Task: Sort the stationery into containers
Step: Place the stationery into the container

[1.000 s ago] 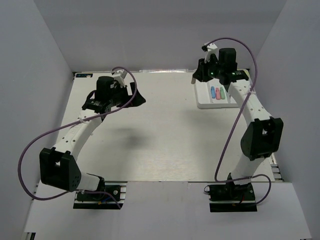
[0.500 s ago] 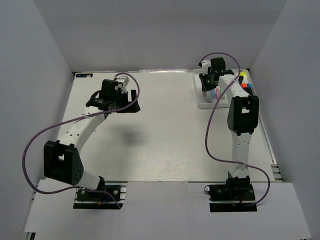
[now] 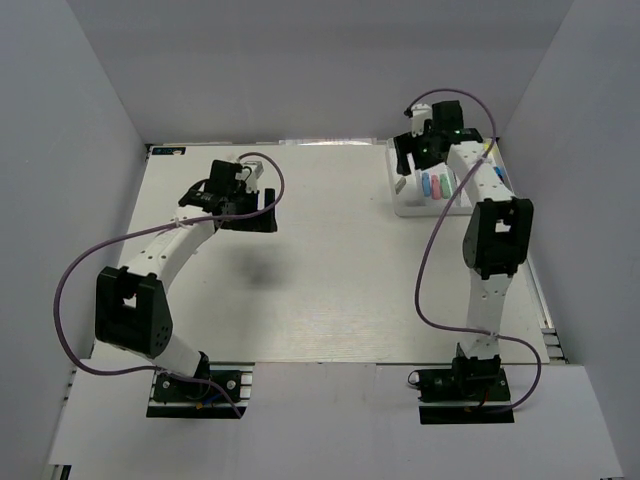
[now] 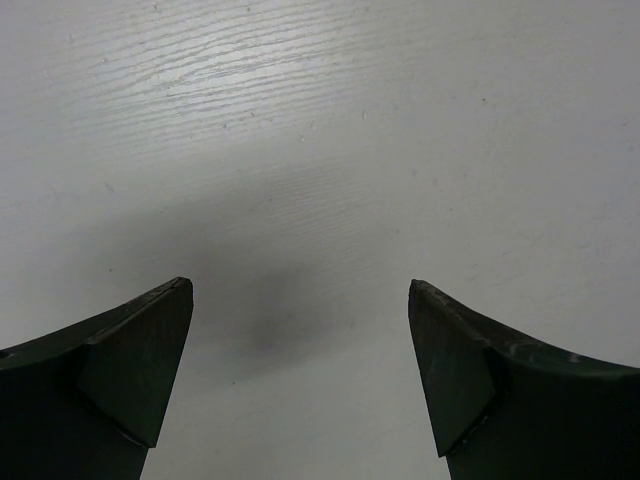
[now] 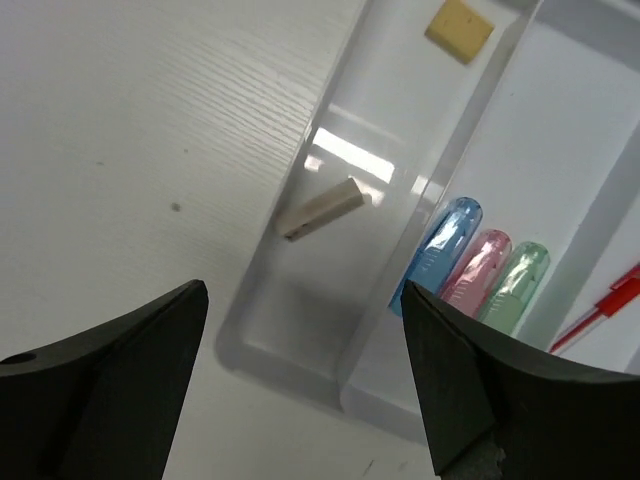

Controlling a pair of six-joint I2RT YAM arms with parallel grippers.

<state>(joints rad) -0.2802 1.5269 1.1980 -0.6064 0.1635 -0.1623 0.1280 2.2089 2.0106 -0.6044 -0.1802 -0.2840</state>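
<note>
Grey walls [image 3: 90, 110] close round the white worktop [image 3: 330, 280] on the left, far and right sides. My two arms reach out from their bases at the near edge.

My left pincer [image 4: 300, 300] hangs over bare worktop at the far left. Its jaws are spread wide with nothing between them. Only its own soft shadow lies on the board beneath.

My right pincer [image 5: 303, 300] is at the far right, above the left side of the tray [image 3: 432, 211]. It too is spread wide and carries nothing. The tray is white and sits against the far right corner of the worktop, with its long compartments running near to far.

The wrist camera shows the compartment at the tray's left edge just below my fingers. A tan bit [image 5: 320, 210] lies slantwise on its floor. A second tan bit [image 5: 459, 29] lies farther along the same compartment, well apart from the first.

In the next compartment to the right three capsules lie side by side. The blue capsule [image 5: 440, 250] lies against the dividing wall. The pink capsule [image 5: 480, 272] touches it, and the green capsule [image 5: 515, 285] is on the pink one's other side. Beyond the next wall, a red pen [image 5: 600, 305] shows only in part at the picture's edge. My right arm hides the rest of the tray from above, so I cannot tell what the farther compartments hold.
</note>
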